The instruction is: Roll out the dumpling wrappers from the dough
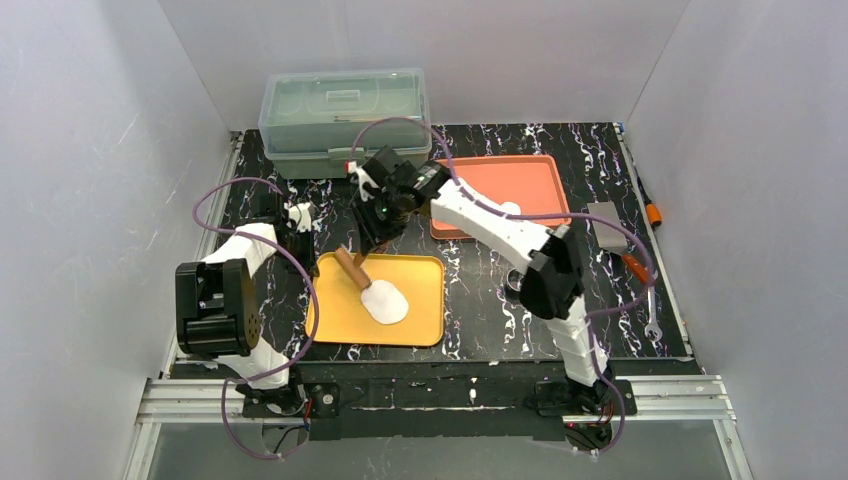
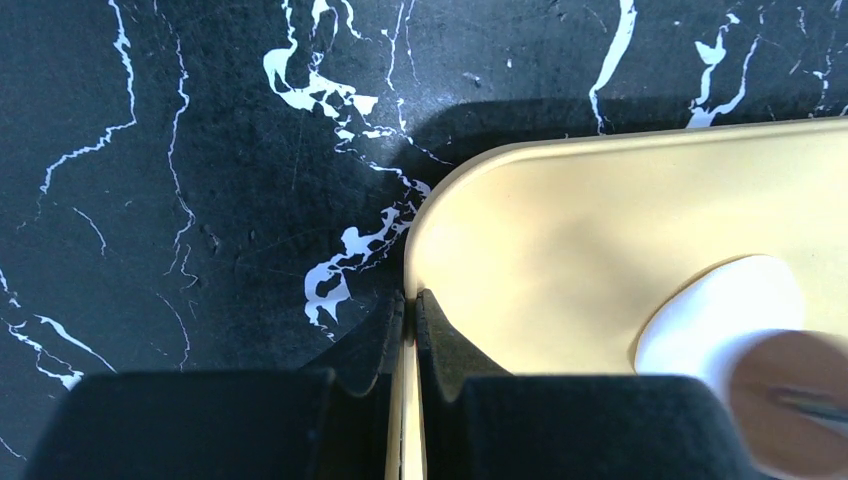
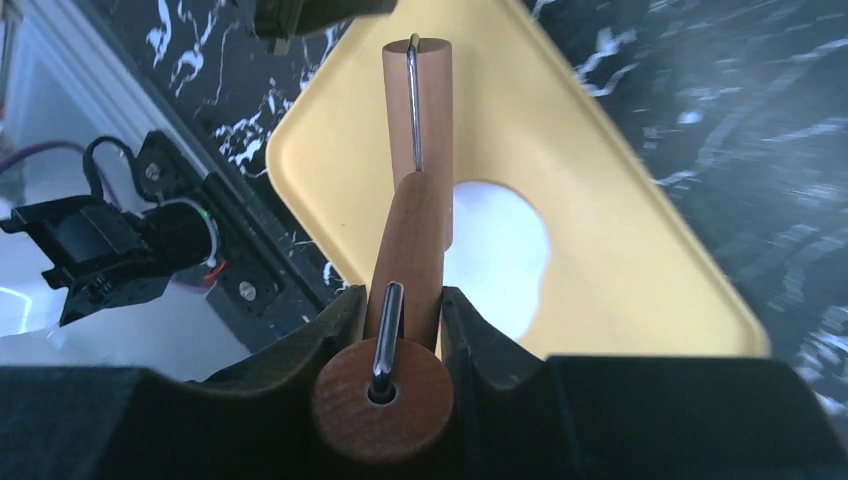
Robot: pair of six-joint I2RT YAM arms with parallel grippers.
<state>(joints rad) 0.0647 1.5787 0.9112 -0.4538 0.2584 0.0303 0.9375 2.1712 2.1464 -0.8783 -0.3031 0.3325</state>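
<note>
Right arm: stretched leftward across the desk point(image 1: 480, 310), wrist tipped down over the yellow tray point(image 1: 420, 320).
Right tool point(image 3: 405, 310): clamped on the rolling pin point(image 3: 418, 100) handle; roller end at the dough's edge.
Left arm: folded low beside the tray.
Left tool point(image 2: 410, 310): pinched on the tray rim near a corner.
Dough point(image 1: 385, 300): flat white oval, mid-tray.
Room: bare tray around the dough.

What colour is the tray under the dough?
Yellow; the tray shows best in the top external view.
</note>
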